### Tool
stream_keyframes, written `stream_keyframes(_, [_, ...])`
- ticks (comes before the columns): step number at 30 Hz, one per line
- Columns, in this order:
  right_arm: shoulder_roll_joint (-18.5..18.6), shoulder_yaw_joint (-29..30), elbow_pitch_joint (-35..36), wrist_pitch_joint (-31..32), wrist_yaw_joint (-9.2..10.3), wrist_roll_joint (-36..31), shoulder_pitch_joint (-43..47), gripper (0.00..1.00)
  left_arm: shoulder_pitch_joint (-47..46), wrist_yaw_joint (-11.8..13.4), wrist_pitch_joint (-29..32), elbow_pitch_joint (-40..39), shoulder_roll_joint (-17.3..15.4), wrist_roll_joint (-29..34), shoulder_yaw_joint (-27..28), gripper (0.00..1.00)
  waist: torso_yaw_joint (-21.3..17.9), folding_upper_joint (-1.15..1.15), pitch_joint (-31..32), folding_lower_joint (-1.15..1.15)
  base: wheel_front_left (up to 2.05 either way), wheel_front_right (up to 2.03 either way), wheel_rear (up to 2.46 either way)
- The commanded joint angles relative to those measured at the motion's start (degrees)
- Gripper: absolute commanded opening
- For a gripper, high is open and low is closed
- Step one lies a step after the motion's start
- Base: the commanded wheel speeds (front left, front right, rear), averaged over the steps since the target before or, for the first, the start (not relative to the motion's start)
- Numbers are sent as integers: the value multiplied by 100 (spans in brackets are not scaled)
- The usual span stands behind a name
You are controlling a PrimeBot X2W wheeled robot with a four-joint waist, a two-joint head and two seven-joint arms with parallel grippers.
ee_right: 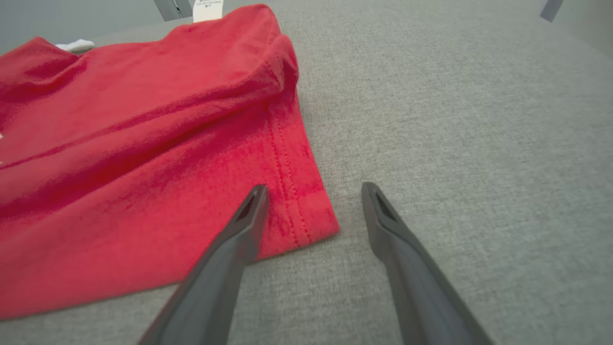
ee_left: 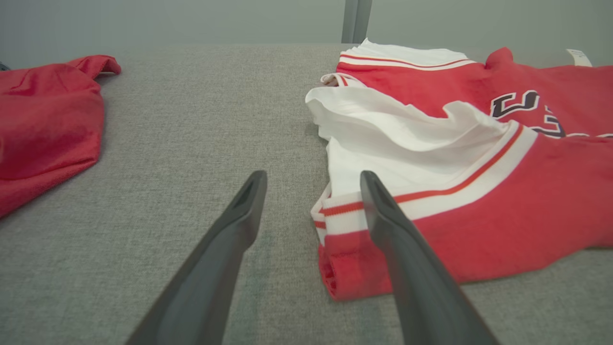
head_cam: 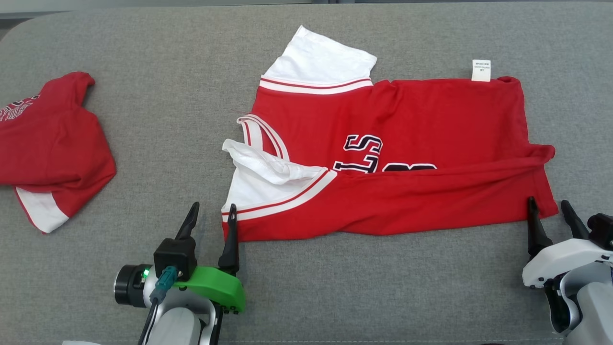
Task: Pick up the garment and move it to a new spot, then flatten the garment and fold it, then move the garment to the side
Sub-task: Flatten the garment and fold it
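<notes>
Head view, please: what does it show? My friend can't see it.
A red jersey with white sleeves lies spread on a grey fabric surface, its near edge folded over dark lettering. The open left gripper and open right gripper sit at its two near corners. Another red garment lies bunched at the left.

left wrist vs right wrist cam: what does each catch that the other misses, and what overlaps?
Left wrist adds: the second red garment off to the side, the near white sleeve with its striped band, the dark lettering, and the open left gripper at that sleeve's corner.
Right wrist adds: the stitched hem corner and the open right gripper, one finger on each side of it.
Shared: the red jersey, its white label at the far edge, the grey table.
</notes>
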State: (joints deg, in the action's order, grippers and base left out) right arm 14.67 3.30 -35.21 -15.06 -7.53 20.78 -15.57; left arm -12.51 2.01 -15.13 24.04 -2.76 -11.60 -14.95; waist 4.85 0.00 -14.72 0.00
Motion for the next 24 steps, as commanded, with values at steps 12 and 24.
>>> stream_keyframes(12, [150,-552,-739,22,11,349,-193,0,-91,-67,1,59,-27,-76,8,100,113,0,-68,0,0,0,0])
stream_keyframes(24, [244,-486,-231,-8,11,455,-151,0,-35,-368,1,388,-27,-702,-240,100,-10,0,-32,0,0,0,0])
